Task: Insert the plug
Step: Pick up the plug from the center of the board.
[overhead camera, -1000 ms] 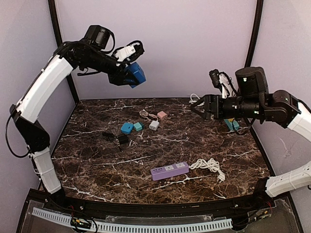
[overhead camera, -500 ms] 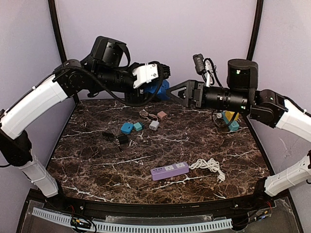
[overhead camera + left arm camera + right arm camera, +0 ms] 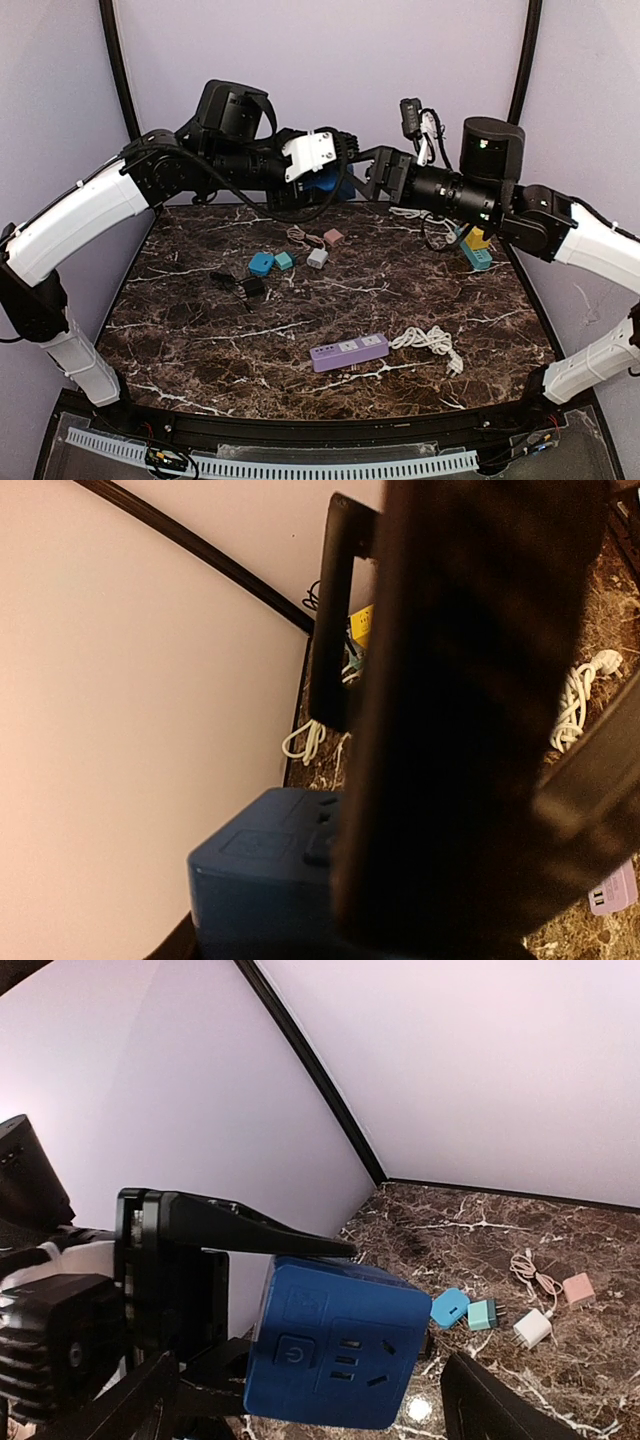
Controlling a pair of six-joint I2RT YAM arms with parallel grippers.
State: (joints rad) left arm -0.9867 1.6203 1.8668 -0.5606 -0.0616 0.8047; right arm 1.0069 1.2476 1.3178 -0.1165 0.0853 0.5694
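Found blue socket cube (image 3: 335,1355) clamped between left gripper (image 3: 338,180) jaws; found right gripper (image 3: 366,178) jaws spread wide, directly facing it.

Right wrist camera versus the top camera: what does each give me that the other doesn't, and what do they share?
Only the right wrist: the front face of the blue socket cube, with its power button and socket holes.

Only the top: the purple power strip and the coiled white cable to its right.

Both: the cube held off the table in the left gripper, and the small adapters lying on the table.
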